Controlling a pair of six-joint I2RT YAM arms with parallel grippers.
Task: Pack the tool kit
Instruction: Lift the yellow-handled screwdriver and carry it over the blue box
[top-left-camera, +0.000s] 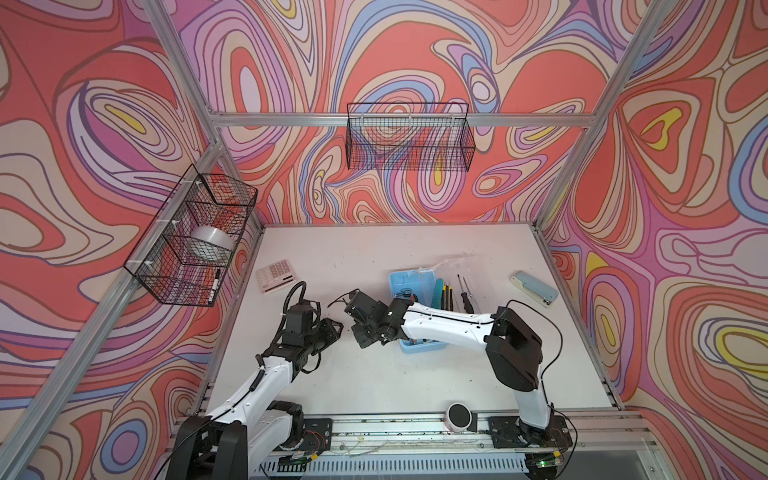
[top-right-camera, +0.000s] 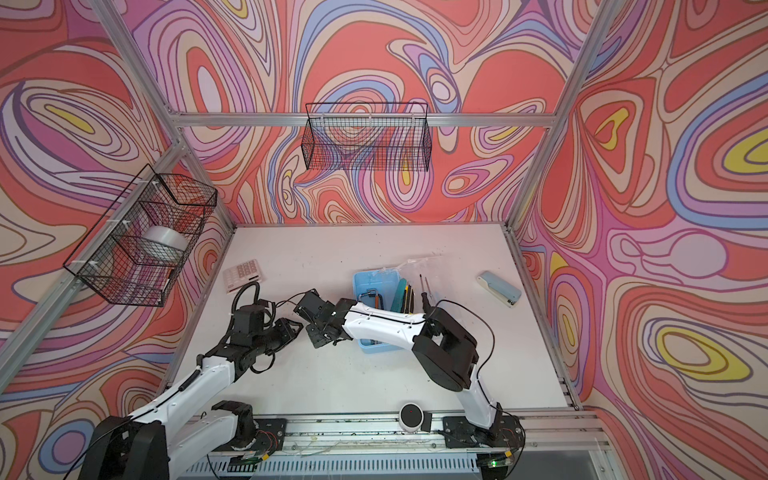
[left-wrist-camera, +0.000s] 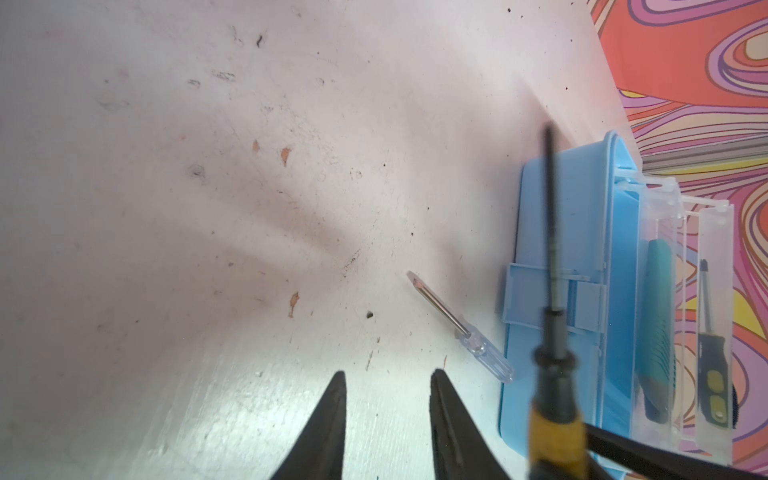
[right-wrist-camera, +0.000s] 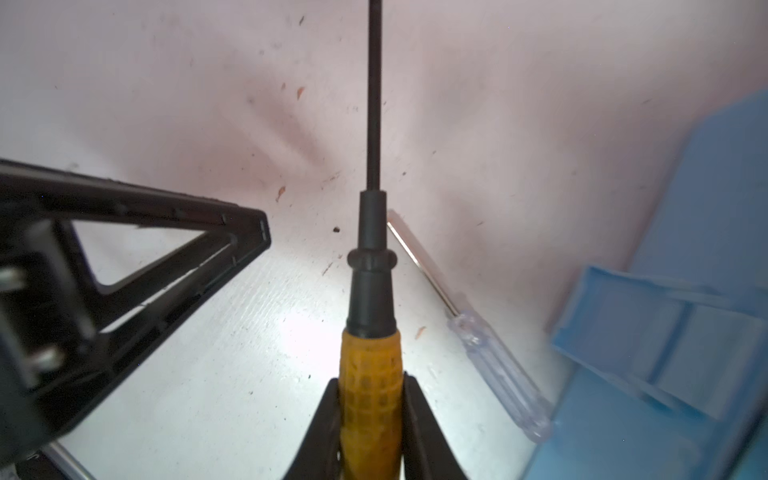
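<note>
The right gripper (right-wrist-camera: 371, 380) pinches the screwdriver (right-wrist-camera: 370, 291) by its handle just left of the case (left-wrist-camera: 582, 208), left gripper (left-wrist-camera: 386, 374) spread and empty nearby, so the long shaft could strike the case wall and twist loose on the swing right.

Pinkish-white calculator (top-left-camera: 274, 275) flat on white table (top-left-camera: 353, 374), left of centre, near table's left edge. Grey-blue stapler (top-left-camera: 534, 287) right of centre, lying at angle, well apart from calculator. Black wire basket (top-left-camera: 178, 284) on left wall holds tape roll (top-left-camera: 212, 241) and marker (top-left-camera: 215, 284). Long mesh basket (top-left-camera: 415, 156) upper centre, on back wall. Round black-topped puck (top-left-camera: 459, 417) bottom centre, on rail (top-left-camera: 395, 426). Swirl-patterned walls (top-left-camera: 415, 62) all round.
</note>
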